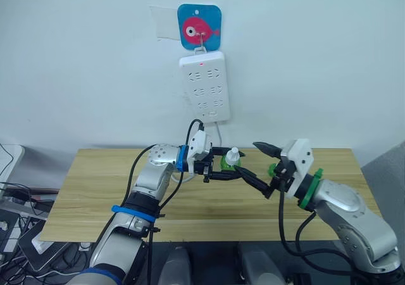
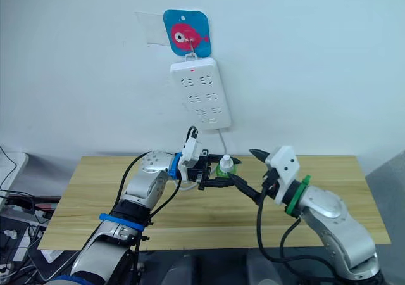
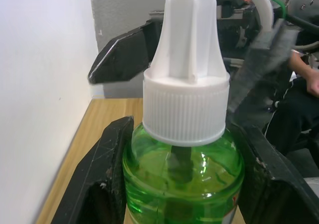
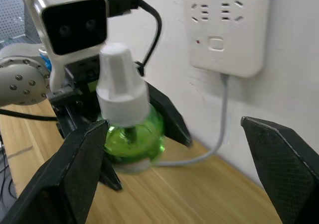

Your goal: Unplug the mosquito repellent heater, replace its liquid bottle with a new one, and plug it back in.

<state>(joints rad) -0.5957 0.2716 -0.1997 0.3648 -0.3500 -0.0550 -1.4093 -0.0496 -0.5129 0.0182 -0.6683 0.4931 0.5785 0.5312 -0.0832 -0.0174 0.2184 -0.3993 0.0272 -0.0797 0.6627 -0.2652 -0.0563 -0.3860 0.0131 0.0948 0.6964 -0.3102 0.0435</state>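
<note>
Bottle work is where I judge I am now: my left gripper (image 1: 223, 166) is pinched on the green liquid bottle (image 1: 231, 161), held upright above the wooden table (image 1: 95, 190) just below the wall strip, while my right gripper (image 1: 258, 168) stands spread wide right beside it, one finger low near the bottle and the other raised clear. I cannot spot the mosquito repellent heater itself; the white power strip (image 1: 204, 85) hangs on the wall from a blue fish hook (image 1: 199, 26), its sockets looking bare and a small red light on near the top.

To do this step well, I would bring my right fingers (image 4: 77, 179) squarely around the white cap (image 3: 186, 79), not the glass-like body, and close on the ribbed skirt where the grip is best. My left pads (image 3: 97, 184) should hold firm on the belly so the bottle does not spin with the cap.

The bottle body is clear, glossy and rounded, with green liquid and a dark wick visible inside. Its cap is matte white plastic, a finely ridged collar tapering to a fluted cone. The tabletop is pale, smooth wood grain.
</note>
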